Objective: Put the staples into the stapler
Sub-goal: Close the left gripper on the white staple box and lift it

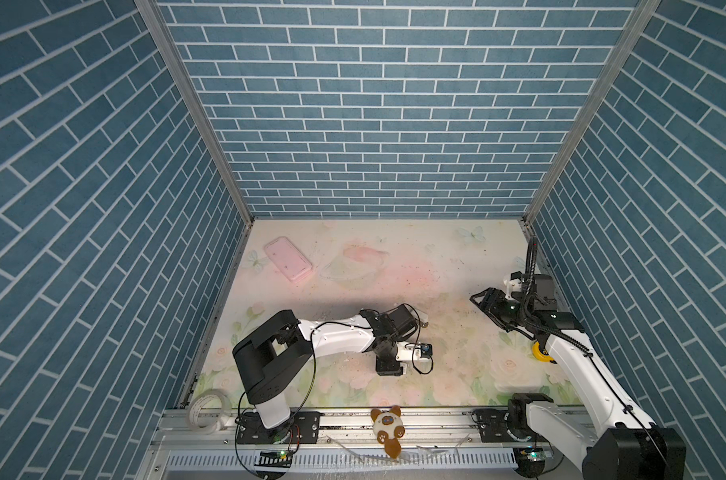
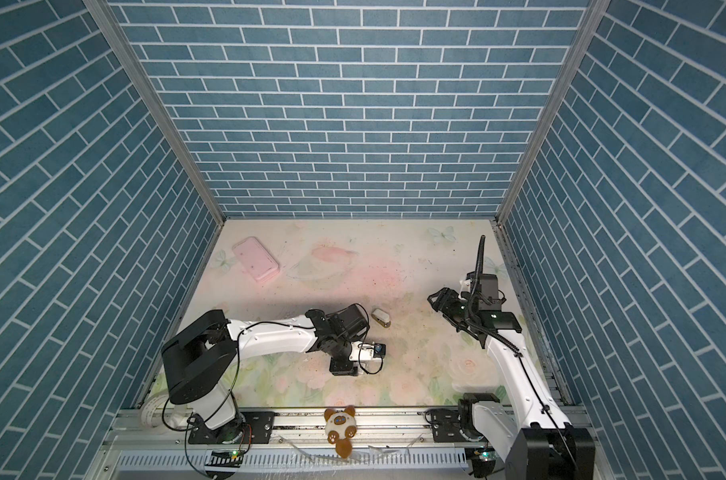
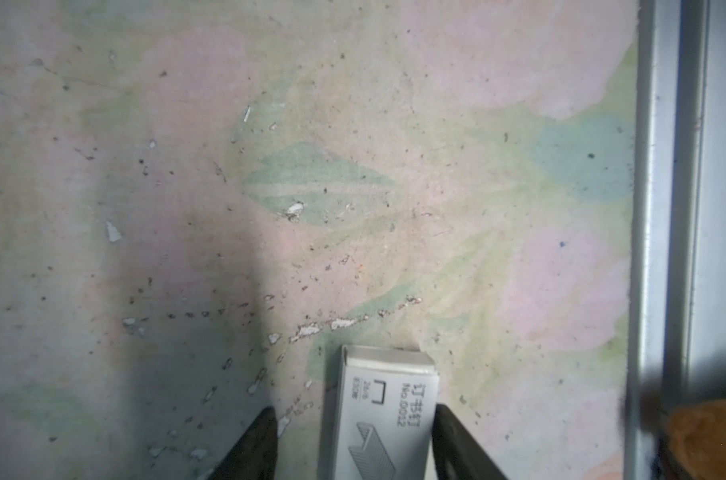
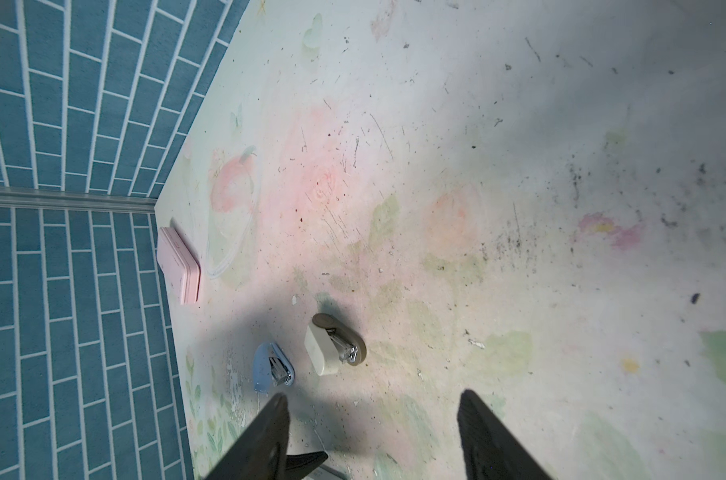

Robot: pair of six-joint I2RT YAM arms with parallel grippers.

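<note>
A white staple box (image 3: 380, 415) with a printed staple drawing lies on the floral mat between the fingers of my left gripper (image 3: 355, 411). One fingertip (image 3: 442, 415) touches its side; the other (image 3: 266, 419) stands a gap away. The staples themselves are hidden inside. In both top views the left gripper (image 1: 388, 368) (image 2: 344, 368) points straight down near the middle front, hiding the box. A beige stapler (image 4: 336, 349) (image 2: 381, 316) and a blue stapler (image 4: 272, 368) lie side by side beyond it. My right gripper (image 4: 374, 395) (image 1: 484, 309) hovers open and empty at the right.
A pink case (image 1: 288, 258) lies at the back left near the wall. A tape roll (image 1: 207, 409) and a plush toy (image 1: 388, 428) sit at the front rail (image 3: 664, 208). A yellow-and-black object (image 1: 540, 351) lies under the right arm.
</note>
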